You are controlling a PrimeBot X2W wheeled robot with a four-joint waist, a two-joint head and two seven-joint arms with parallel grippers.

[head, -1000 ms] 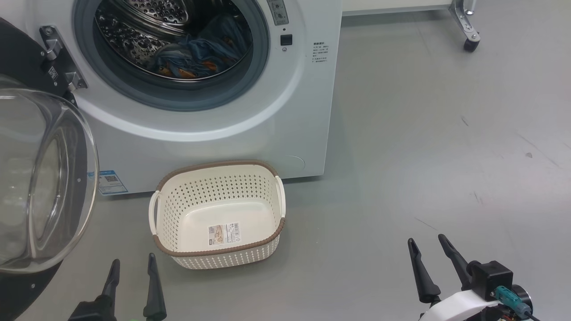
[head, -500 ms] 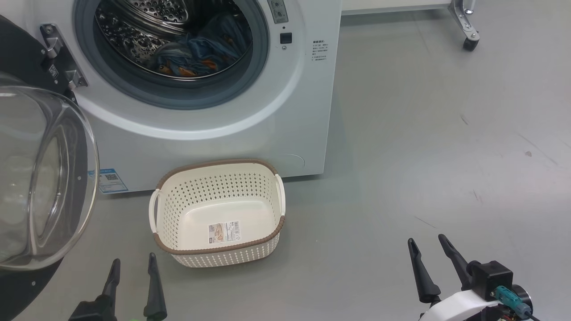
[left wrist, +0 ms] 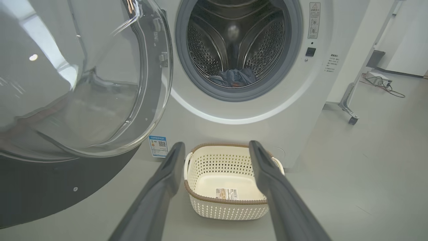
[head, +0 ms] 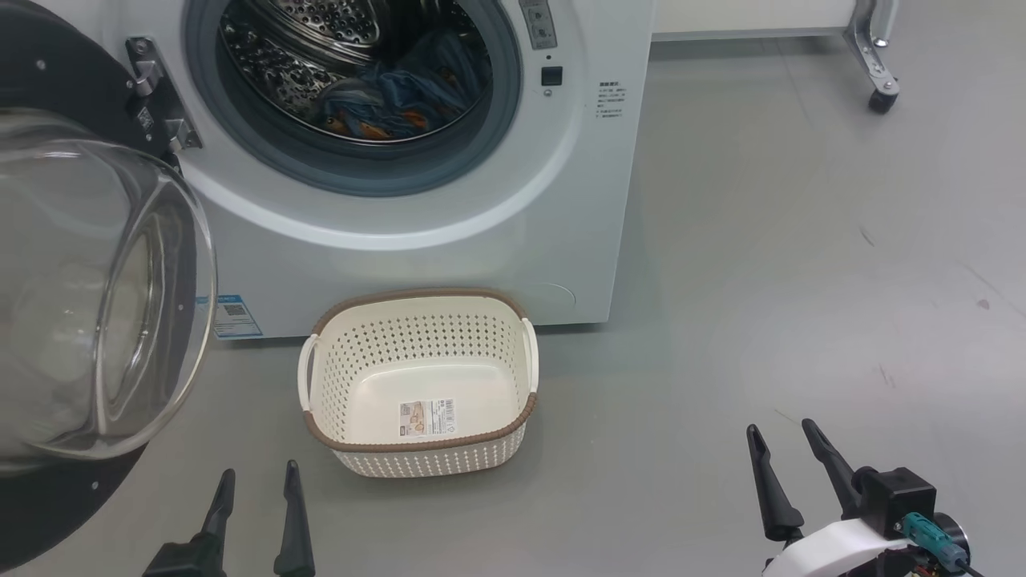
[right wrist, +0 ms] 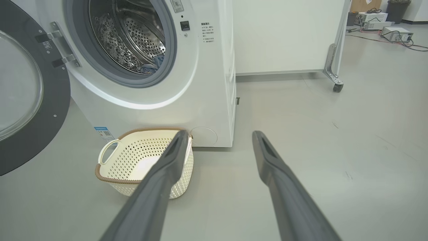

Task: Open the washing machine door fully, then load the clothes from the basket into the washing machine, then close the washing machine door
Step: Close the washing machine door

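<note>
One step is remaining, I reckon: closing the washing machine door [head: 96, 288], standing wide open left of the washing machine [head: 417, 248]. Best pushing its black rim, not the clear glass, following the hinge arc until latching. Left pincer [head: 258, 473] and right pincer [head: 781, 433] are hanging in front, spread wide, empty. The clothes [head: 393, 104] are lying inside; the basket [head: 433, 461] is sitting empty in front.

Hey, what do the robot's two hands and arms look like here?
Each hand has two long, dark, tapering fingers ending in points. The left hand rises from a black base. The right hand sits on a black block atop a white curved shell, with a teal cable plug.
</note>
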